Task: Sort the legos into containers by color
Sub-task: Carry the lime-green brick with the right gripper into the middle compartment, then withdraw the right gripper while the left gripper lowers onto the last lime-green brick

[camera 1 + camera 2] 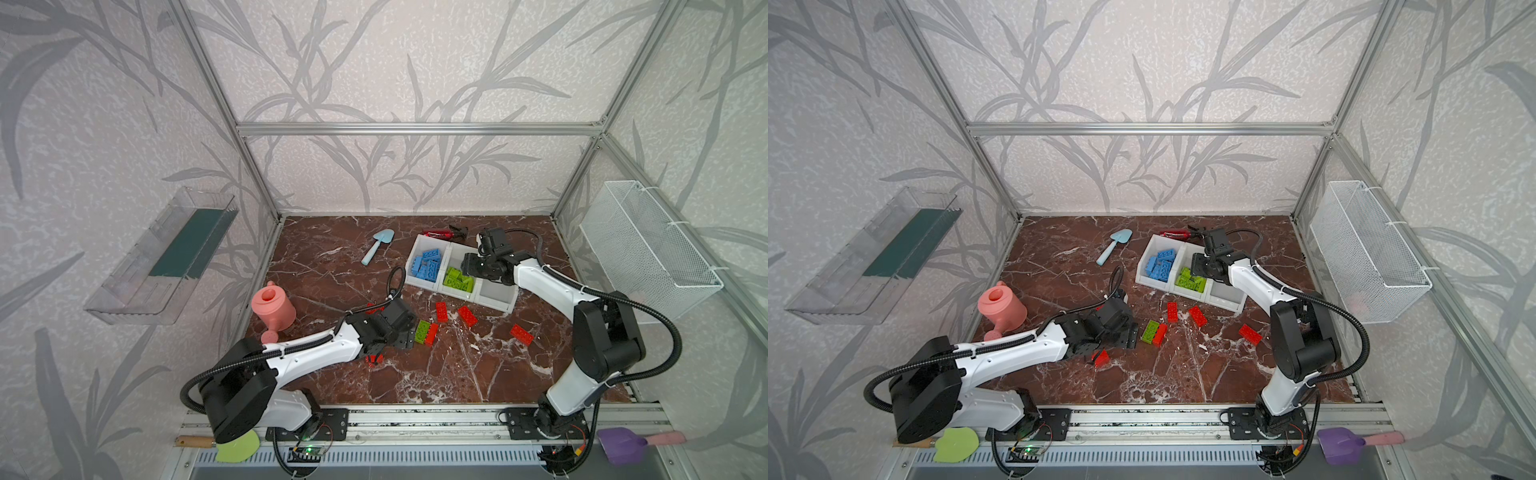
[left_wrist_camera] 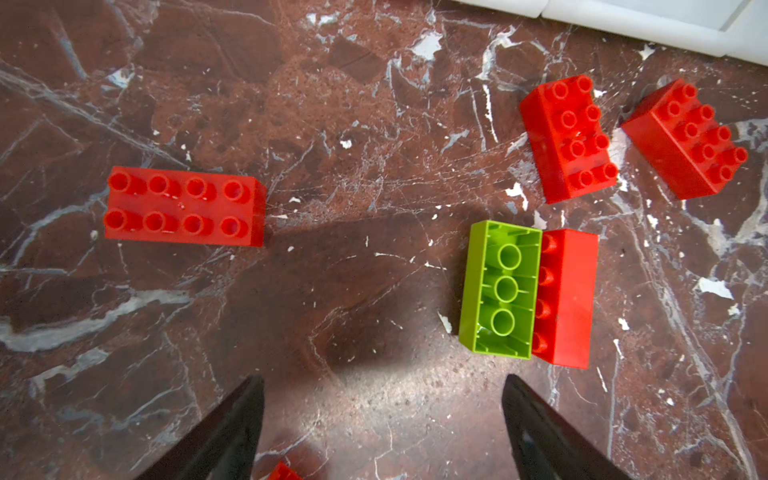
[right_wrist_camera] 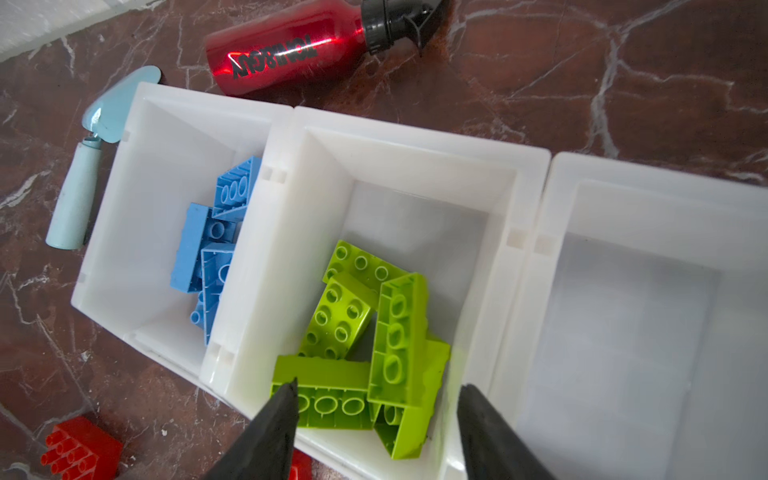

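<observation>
Three joined white containers (image 1: pixel 497 296) stand at the back right. One end bin holds blue legos (image 1: pixel 428 264), the middle bin (image 3: pixel 411 137) green legos (image 3: pixel 399 332), and the other end bin (image 3: pixel 648 316) is bare. My right gripper (image 3: pixel 379 384) hangs open over the green pile, holding nothing. My left gripper (image 2: pixel 383 377) is open above bare marble. Just beyond it an upside-down green lego (image 2: pixel 500 291) lies against a red one (image 2: pixel 569 297). Several more red legos (image 1: pixel 468 316) are scattered on the floor, one (image 1: pixel 374 360) under the left arm.
A light blue trowel (image 1: pixel 376 245) lies to the left of the bins and a red bottle (image 1: pixel 440 235) behind them. A pink watering can (image 1: pixel 272 309) stands at the left edge. On the side walls hang a wire basket (image 1: pixel 648 245) and a clear tray (image 1: pixel 162 257).
</observation>
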You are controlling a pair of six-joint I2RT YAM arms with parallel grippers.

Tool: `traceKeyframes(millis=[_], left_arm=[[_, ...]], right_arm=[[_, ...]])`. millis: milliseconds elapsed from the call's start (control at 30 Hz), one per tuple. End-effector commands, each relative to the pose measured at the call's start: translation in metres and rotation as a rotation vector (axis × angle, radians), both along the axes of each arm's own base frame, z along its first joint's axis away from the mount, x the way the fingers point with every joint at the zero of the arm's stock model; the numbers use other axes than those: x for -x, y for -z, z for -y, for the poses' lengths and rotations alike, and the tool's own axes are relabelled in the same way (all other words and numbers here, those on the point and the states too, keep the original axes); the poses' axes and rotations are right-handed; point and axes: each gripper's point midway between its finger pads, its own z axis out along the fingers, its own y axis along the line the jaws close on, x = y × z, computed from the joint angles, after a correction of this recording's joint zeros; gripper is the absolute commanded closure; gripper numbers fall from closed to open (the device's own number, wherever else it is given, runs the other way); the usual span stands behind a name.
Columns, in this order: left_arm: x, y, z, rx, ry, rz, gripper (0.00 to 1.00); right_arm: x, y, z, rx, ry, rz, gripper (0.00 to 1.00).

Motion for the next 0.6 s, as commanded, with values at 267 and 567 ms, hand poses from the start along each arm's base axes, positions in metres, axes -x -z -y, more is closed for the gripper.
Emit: traceKeyframes(millis=[267,567], left_arm=[[0.012,-0.032,-0.006,0.034,0.030,0.017,0.16],[0.024,-0.029,-0.012,-0.006,0.084,-0.022,0.16]], right_arm=[[0.028,-0.078,0.000,-0.098,-0.046,0.178,0.33],[0.096,-0.088,0.005,-0.178,-0.109,0.224,0.33]])
